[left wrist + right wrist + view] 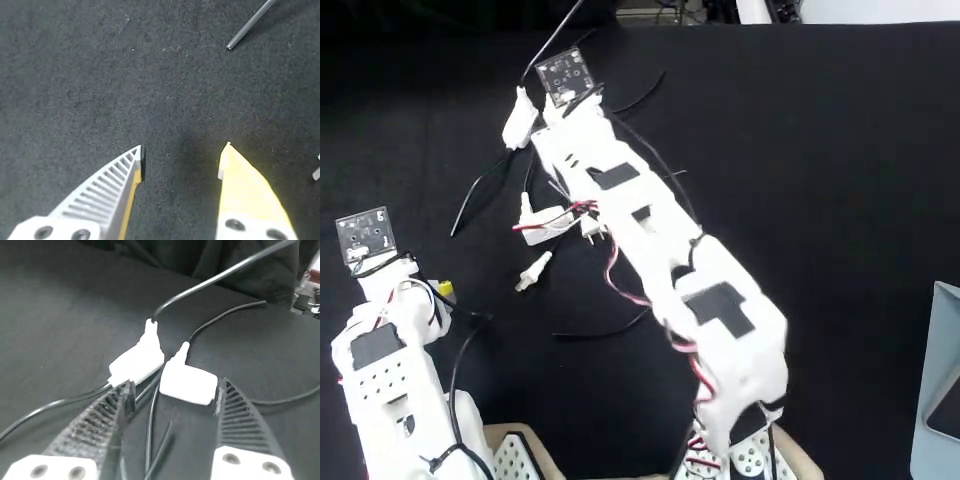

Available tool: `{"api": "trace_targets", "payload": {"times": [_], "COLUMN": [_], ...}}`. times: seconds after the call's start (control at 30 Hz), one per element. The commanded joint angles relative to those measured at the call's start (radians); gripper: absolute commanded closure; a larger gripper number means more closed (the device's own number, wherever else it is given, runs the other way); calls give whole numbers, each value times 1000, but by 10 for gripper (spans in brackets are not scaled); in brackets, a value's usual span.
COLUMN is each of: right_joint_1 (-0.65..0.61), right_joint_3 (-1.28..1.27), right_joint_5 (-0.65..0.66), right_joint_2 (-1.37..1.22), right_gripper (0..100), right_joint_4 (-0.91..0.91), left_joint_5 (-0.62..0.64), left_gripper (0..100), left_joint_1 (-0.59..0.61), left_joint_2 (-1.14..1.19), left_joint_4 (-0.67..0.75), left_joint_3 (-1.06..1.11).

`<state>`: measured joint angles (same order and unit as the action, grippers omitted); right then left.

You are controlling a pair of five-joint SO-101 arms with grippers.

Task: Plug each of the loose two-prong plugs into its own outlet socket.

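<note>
Black, felt-like cloth (820, 150) covers the whole table, matte and finely speckled in the left wrist view. Across it, from the bottom centre of the high view toward the upper left, stretches the right arm (660, 250), made of blocky white plastic with dark patches and loose red wires. The left arm (390, 370), of the same white plastic with rows of small holes, stands in the lower left corner. A pale grey-blue panel (942, 380) shows at the right edge.

The right claw (172, 400) is spread wide. Its two ribbed, tapering fingers (100, 435) frame two white plastic pieces in the middle of the right wrist view, a long socket body (137, 360) and a flat rounded block (189, 382). Both lie on the cloth, each with a thin dark cable (220, 275) running from it. Whether the fingertips touch either piece cannot be judged.

The left claw (182, 162) is also spread, with one white ribbed finger (110, 185) and one smooth yellow finger (245, 190). It grips nothing and hangs over bare cloth. A grey cable end (250, 22) lies at the upper right of the left wrist view.

Left of centre in the high view, a small white plug (533, 271) lies loose beside the right arm. Another white piece (548, 221) lies just above it, crossed by red wire.
</note>
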<state>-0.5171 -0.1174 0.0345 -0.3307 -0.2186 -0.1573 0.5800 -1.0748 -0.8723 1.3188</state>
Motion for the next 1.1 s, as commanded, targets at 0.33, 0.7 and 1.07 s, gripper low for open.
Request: {"api": "trace_targets", "payload": {"times": [0.33, 0.7, 1.07], "right_joint_1": [48, 109, 84], "right_joint_3": [-406, -518, -516], "right_joint_5": [-3, 51, 130], "right_joint_2": [633, 688, 604], "right_gripper": [748, 746, 747], "right_joint_4": [-470, -779, -755], "left_joint_5": [3, 3, 3], "left_gripper": [751, 751, 751], "left_joint_1": [4, 1, -1], "left_joint_2": [-15, -17, -17], "left_joint_4": [12, 17, 17], "left_joint_3": [-7, 5, 7]}}
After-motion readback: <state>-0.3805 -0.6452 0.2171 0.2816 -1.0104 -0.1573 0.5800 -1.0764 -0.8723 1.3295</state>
